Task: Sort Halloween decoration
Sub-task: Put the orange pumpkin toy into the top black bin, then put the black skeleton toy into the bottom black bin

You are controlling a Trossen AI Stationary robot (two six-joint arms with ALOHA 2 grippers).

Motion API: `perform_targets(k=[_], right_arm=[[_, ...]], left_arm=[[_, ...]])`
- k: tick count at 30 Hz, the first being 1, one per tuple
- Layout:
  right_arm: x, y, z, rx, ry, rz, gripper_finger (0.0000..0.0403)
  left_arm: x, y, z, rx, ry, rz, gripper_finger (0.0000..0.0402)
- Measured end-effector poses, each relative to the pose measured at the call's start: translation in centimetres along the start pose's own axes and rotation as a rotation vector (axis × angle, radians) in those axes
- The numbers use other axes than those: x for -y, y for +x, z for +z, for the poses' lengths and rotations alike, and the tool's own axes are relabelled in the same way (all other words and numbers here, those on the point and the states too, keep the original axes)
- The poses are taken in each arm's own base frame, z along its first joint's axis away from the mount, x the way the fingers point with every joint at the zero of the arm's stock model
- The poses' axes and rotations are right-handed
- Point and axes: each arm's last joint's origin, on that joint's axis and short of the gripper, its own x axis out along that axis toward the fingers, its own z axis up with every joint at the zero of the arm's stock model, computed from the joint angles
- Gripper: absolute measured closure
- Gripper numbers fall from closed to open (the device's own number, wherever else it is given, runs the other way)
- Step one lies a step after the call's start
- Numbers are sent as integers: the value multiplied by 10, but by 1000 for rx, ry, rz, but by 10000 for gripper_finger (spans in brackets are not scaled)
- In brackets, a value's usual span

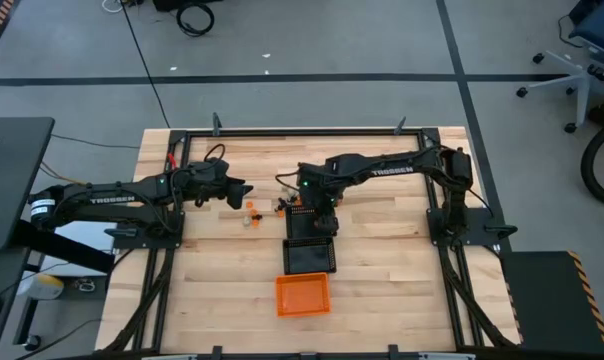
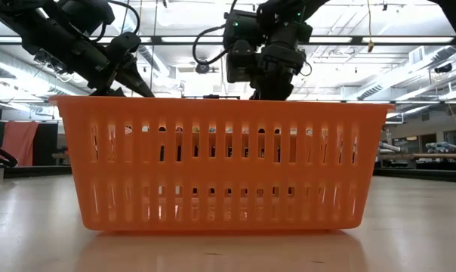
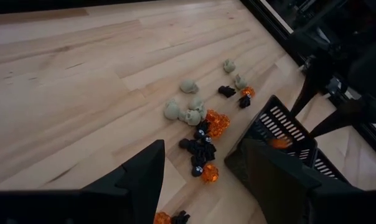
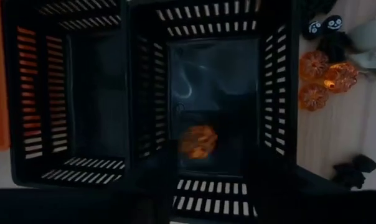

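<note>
Your right claw (image 1: 322, 222) hangs directly above the farther of two black mesh baskets (image 4: 272, 93), fingers parted and holding nothing. Straight below it an orange trinket (image 4: 198, 140) sits in that basket, ribbed and pumpkin-like, blurred. Your left claw (image 3: 200, 171) hovers spread wide and empty over the table (image 3: 70, 81). Just ahead of its fingers lies the Halloween decoration (image 3: 202, 124): cream-white skull-like pieces, faceted translucent orange ones, small black ones, loosely clustered beside the basket. An orange basket (image 1: 303, 294) lies in front of both black ones.

The wooden table (image 1: 382, 280) bears scattered trinkets (image 3: 200, 124), two black baskets (image 1: 310, 245) and an orange basket (image 1: 303, 294).
</note>
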Motion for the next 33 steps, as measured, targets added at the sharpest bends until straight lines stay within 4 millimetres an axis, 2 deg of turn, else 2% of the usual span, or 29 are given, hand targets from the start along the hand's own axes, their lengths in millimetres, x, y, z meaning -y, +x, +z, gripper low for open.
perform_targets(k=[5, 11, 16, 26, 33], right_arm=[[1, -8, 0, -43, 65, -87, 201], [19, -16, -7, -101, 128, -135, 206], [27, -18, -18, -167, 85, -127, 211], [47, -7, -48, -131, 42, -154, 229], [51, 17, -69, -158, -9, -159, 234]], left_arm=[[0, 0, 0, -5, 1, 3, 175], [0, 0, -1, -14, 1, -8, 175], [1, 0, -2, -44, 0, -44, 175], [1, 0, -2, -49, -7, -48, 175], [1, 0, -2, -48, -8, -48, 175]])
